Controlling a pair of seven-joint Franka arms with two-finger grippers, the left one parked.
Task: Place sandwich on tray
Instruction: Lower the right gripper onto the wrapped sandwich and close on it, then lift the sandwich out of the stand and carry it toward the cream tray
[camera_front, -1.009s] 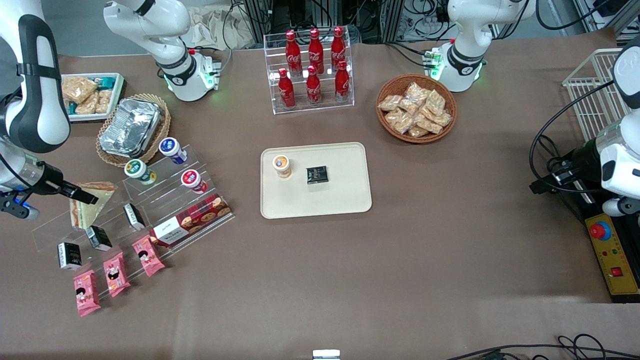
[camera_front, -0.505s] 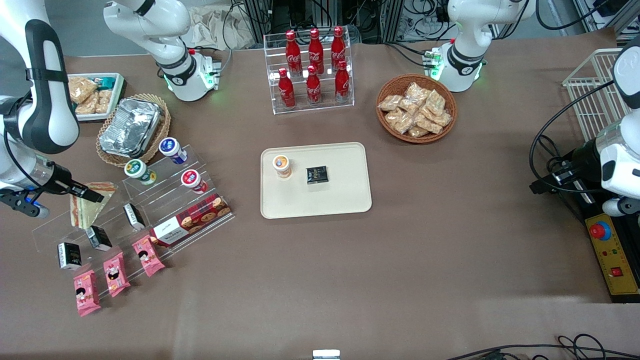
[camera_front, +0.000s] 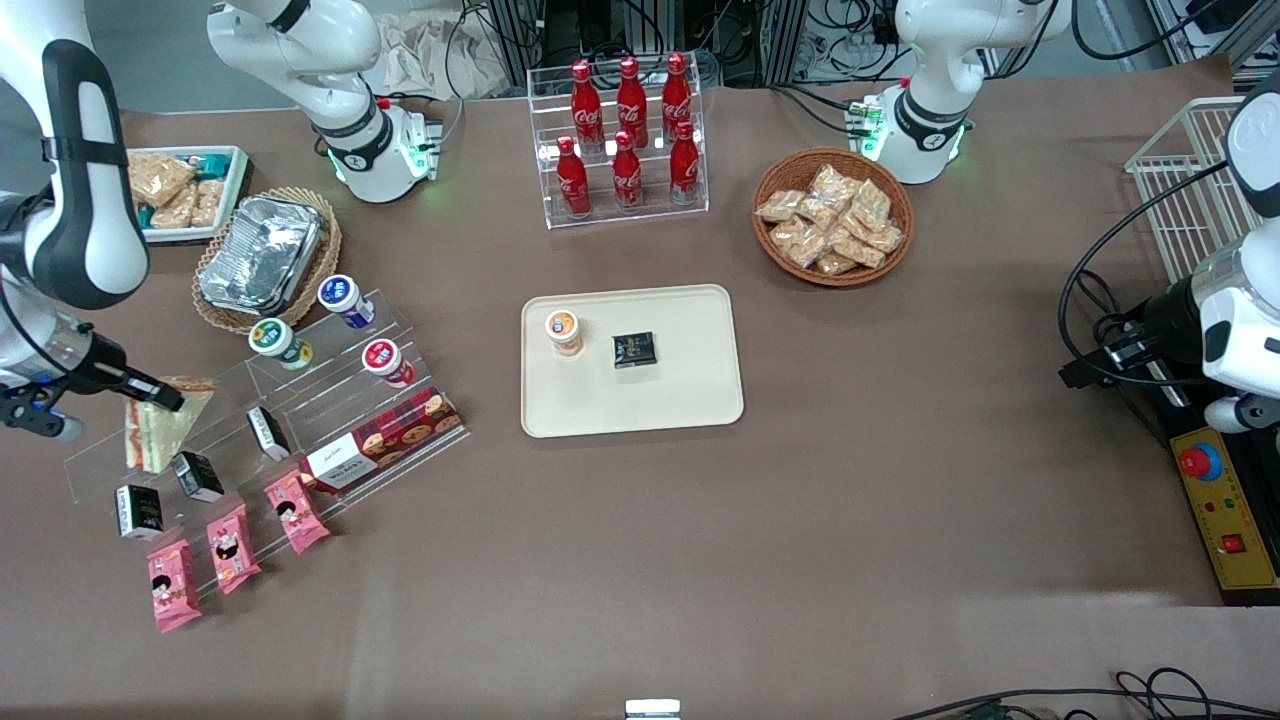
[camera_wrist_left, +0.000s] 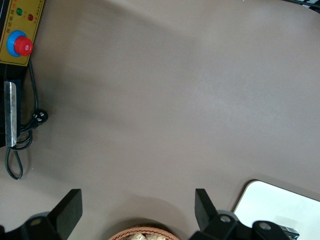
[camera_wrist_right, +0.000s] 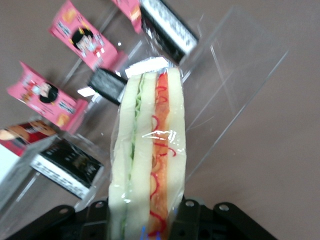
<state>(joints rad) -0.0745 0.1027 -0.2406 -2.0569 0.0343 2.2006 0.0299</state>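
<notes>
Judging by its soft bread and slick clear wrap, the sandwich (camera_front: 160, 425) is taken to be light, squashy and slippery, best held gently across its flat faces. A pale wedge with orange-red filling is seen, pinched between the fingers of the gripper (camera_front: 172, 400) over the clear acrylic stand (camera_front: 250, 420), well apart from the tray (camera_front: 690, 400) on the bench (camera_front: 700, 560).

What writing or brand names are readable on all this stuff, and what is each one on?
"Coca-Cola": script on the red bottles in the clear rack.
Red cookie box: white label, too small to read.
Pink packets, black packets, cups: print unreadable.
Sandwich, held in the end effector over the clear stand: no readable label.
Tray: no writing.
</notes>
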